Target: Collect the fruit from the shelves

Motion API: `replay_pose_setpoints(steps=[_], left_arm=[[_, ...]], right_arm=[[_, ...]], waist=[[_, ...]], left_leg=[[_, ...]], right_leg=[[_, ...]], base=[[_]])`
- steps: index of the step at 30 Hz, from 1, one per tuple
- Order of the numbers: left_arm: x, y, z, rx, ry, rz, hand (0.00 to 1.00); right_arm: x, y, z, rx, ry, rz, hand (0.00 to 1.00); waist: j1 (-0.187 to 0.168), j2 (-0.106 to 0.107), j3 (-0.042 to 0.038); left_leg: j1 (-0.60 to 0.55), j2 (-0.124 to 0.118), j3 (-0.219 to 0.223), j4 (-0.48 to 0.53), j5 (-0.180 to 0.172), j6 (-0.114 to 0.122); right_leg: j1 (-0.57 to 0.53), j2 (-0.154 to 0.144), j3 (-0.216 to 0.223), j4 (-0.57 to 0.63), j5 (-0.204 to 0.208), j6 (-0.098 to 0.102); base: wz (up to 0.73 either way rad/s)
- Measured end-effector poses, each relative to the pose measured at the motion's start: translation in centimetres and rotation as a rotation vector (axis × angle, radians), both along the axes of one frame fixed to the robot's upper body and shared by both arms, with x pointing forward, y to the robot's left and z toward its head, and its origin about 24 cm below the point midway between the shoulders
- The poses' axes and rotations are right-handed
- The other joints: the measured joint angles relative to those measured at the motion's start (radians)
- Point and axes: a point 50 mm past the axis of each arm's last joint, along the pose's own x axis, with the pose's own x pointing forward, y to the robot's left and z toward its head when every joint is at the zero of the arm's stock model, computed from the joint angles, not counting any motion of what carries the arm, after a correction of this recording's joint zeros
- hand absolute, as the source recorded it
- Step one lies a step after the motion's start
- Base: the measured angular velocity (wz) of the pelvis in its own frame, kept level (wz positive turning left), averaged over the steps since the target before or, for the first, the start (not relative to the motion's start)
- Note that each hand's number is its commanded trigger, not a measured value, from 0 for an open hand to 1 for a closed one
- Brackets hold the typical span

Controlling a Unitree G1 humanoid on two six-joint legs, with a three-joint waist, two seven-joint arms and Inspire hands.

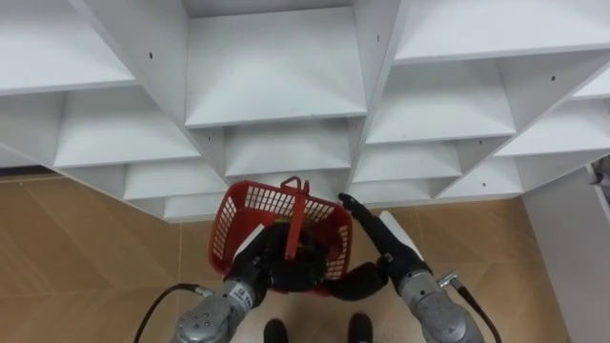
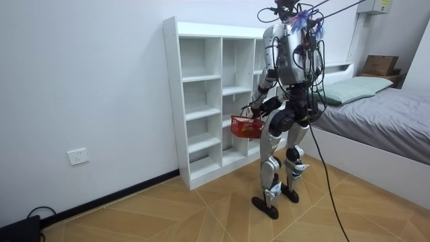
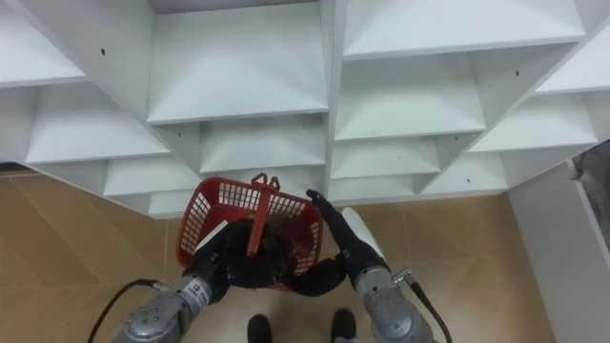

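Presently faced closet (image 1: 276, 86) with basket (image 1: 250, 205); right hand (image 1: 367, 224) fingers straight beside it, left hand (image 1: 274, 255) fingers unreadable; next needed fruit not in view.

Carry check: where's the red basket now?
In the eye views, low centre: the red basket sits between left hand and right hand, before the white shelf unit.

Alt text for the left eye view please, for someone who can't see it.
A red basket is held before white shelves, the left hand at its near side. The right hand stretches straight fingers beside its right rim.
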Motion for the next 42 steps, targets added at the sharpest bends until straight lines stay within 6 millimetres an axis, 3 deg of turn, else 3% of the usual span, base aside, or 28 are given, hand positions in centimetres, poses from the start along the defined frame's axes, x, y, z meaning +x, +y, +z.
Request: replay_pose_setpoints(steps=[13,23,30,40,42], left_arm=[[-0.2,0.9,-0.3,0.043,0.005,0.002,1.00],[-2.2,3.7,-2.5,0.178,0.099,0.056,1.00],[-4.5,7.0,-4.3,0.253,0.209,0.129,1.00],[-8.0,8.7,-6.0,0.272,0.338,0.204,1.00],[-8.9,9.5,-6.1,0.272,0.351,0.248,1.00]], right_arm=[[-0.3,-0.5,-0.9,-0.021,0.039,-0.013,0.00],[-1.3,-1.6,-1.9,-0.046,0.091,-0.038,0.00],[-3.4,-4.8,-3.9,-0.069,0.200,-0.164,0.00],[-7.3,-7.5,-6.7,0.055,0.401,-0.431,0.00],[-8.7,-8.2,-7.4,0.087,0.454,-0.503,0.00]], waist=[[0.001,0.000,0.0001],[0.001,-0.006,0.0040],[0.000,-0.011,0.0044],[0.001,-0.034,-0.0021],[0.001,-0.040,-0.0067]], left_leg=[[0.006,0.000,0.000,0.000,0.000,0.000],[0.050,0.000,-0.001,-0.014,0.000,-0.001],[0.124,-0.002,-0.002,-0.049,-0.003,-0.006],[0.236,-0.001,-0.005,-0.075,-0.012,-0.014],[0.283,-0.001,-0.009,-0.097,-0.019,-0.017]], right_leg=[[0.006,0.000,0.000,0.002,0.000,0.000],[0.051,0.002,-0.004,-0.017,-0.001,0.000],[0.120,0.007,0.002,-0.042,-0.006,0.003],[0.241,0.010,-0.008,-0.075,-0.024,0.003],[0.284,0.013,-0.016,-0.091,-0.028,0.005]], base=[[0.00],[0.00],[-0.01],[0.01],[0.06]])
